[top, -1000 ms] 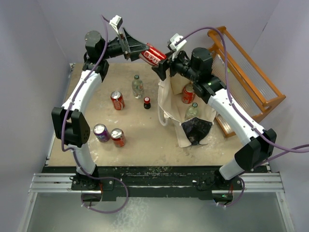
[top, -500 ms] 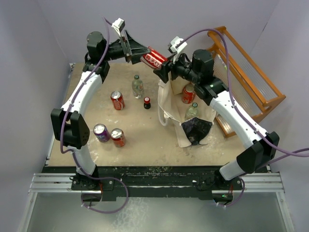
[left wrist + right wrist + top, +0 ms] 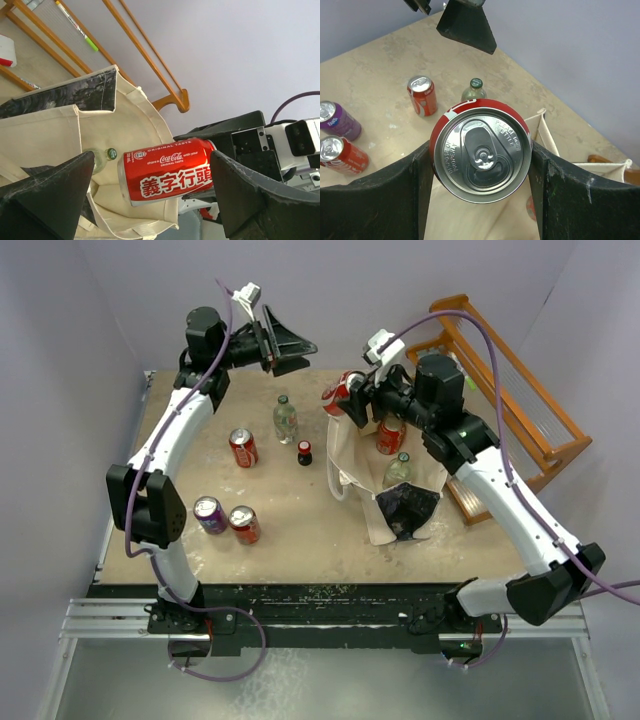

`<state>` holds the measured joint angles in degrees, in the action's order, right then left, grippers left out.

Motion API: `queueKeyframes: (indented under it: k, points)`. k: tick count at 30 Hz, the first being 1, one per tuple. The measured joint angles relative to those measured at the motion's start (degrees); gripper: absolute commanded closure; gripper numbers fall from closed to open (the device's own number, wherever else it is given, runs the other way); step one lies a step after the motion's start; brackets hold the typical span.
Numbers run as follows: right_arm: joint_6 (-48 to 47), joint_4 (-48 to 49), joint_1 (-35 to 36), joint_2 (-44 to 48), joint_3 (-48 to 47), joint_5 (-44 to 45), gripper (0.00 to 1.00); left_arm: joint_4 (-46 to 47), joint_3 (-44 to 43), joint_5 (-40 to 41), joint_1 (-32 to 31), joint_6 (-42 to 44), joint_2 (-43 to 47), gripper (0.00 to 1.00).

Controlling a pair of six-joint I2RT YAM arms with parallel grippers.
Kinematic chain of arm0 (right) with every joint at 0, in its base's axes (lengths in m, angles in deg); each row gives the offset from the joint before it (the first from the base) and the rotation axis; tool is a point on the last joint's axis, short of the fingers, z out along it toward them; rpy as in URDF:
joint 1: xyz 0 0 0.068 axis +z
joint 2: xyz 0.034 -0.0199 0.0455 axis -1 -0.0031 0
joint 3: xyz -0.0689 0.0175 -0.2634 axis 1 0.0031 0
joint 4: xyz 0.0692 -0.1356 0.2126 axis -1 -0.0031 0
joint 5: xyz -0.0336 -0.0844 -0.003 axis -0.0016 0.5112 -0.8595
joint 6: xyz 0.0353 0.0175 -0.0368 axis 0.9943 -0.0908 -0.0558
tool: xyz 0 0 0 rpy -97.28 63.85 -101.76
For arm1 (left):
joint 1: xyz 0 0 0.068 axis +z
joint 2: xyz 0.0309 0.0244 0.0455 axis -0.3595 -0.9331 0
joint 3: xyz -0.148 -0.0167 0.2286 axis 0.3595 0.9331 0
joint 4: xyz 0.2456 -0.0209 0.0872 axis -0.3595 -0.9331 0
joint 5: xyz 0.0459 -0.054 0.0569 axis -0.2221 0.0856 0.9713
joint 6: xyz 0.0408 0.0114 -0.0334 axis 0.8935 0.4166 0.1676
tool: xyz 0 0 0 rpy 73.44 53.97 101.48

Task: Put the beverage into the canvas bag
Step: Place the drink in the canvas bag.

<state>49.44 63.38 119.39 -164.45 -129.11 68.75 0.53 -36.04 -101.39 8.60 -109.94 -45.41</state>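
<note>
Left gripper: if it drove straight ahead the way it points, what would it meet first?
Likely the red cola can, centred between the left gripper's open fingers and held by the right gripper; the canvas bag lies behind it. Depth is unclear.

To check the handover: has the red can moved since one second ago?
Yes. In the top view the red can, in the right gripper, moved toward the canvas bag.

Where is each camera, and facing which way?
Top external: above, behind both arms, which show whole, facing down at the table.
Left wrist: on the left gripper, facing the red can and the canvas bag; own fingers show.
Right wrist: on the right gripper, looking down onto the can's lid; fingers clamp it.
All share the can.
</note>
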Motion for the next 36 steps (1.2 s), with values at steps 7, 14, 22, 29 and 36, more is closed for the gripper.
queueKeyframes:
  k: [7,14,22,29,36]
  points:
    - [-1.0,-3.4,-0.3,2.1,0.0,3.6,1.00,-1.4,-0.7,0.3,-1.5,4.0,-0.3,0.01]
    - [-1.5,-5.9,-2.2,5.4,2.6,7.1,1.00,-6.6,-3.2,1.4,-3.4,11.8,-2.0,0.01]
    - [-2.4,-6.7,-4.2,7.1,8.6,9.9,1.00,-17.2,-6.2,4.9,-4.9,23.8,-4.7,0.08]
    - [-3.7,-6.4,-6.3,5.4,11.2,9.8,1.00,-24.3,-6.8,7.5,-8.6,31.7,-8.1,0.22]
    - [-6.1,-2.7,-7.4,1.7,14.3,9.0,1.00,-26.9,-9.6,10.7,-11.4,35.3,-11.6,0.39]
